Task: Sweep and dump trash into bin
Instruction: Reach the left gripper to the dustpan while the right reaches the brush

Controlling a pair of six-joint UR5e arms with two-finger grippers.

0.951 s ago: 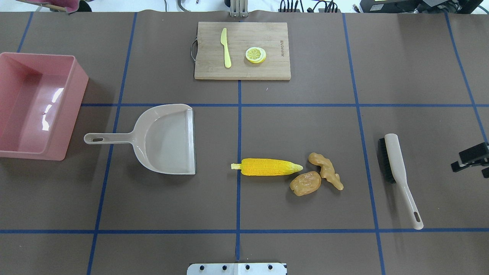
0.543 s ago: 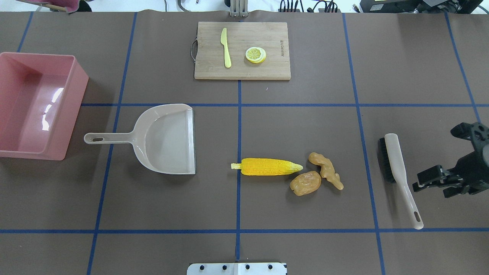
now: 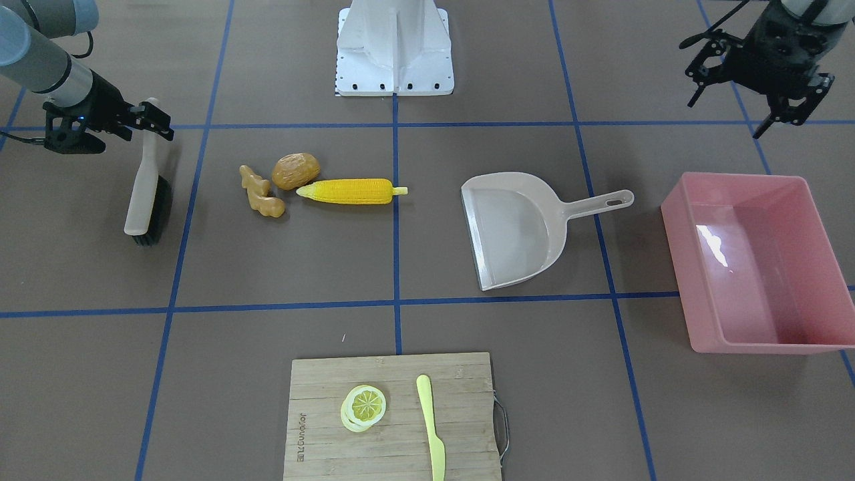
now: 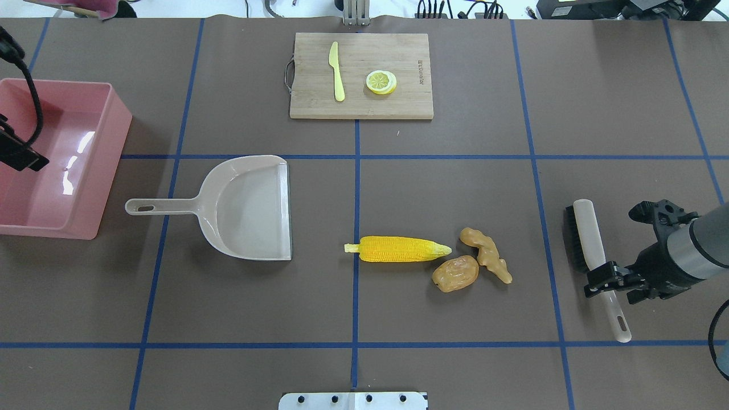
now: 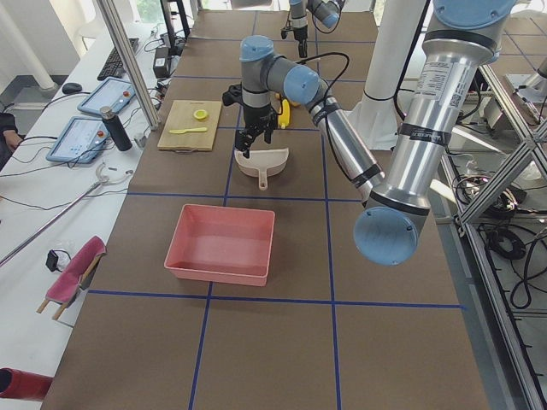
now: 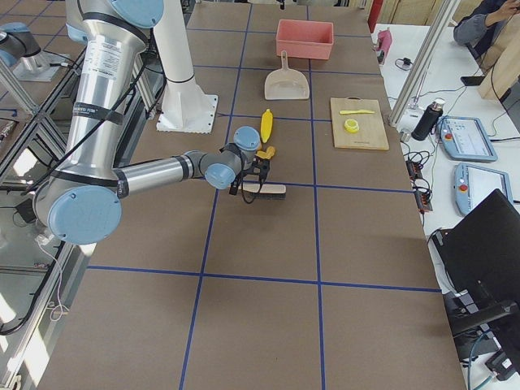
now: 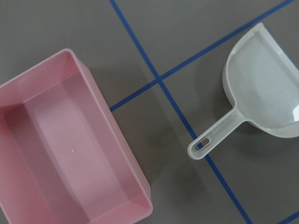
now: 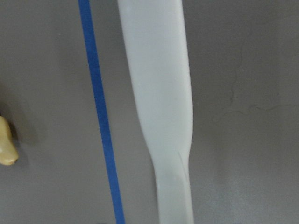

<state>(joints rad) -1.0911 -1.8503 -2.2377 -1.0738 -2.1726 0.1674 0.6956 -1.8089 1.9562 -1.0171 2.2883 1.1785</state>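
progress: nothing swept or dumped (trash loose on the desk [image 4: 455, 171])
left to do: taking up brush [image 4: 586, 233] and dustpan [image 4: 250, 205], sweeping, tipping out
bin [image 4: 114, 159]: at the left edge, empty
trash: corn cob [image 4: 398, 249], potato [image 4: 455, 273], ginger root [image 4: 486, 254], clustered mid-desk
right pincer [image 4: 603, 282]: over the brush handle near the right edge; open, not yet gripping it; trash near
left pincer [image 3: 725, 120]: spread wide, empty, beside the bin, well apart from trash

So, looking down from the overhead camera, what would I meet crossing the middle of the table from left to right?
First the pink bin, then dustpan, corn cob, ginger root, brush.
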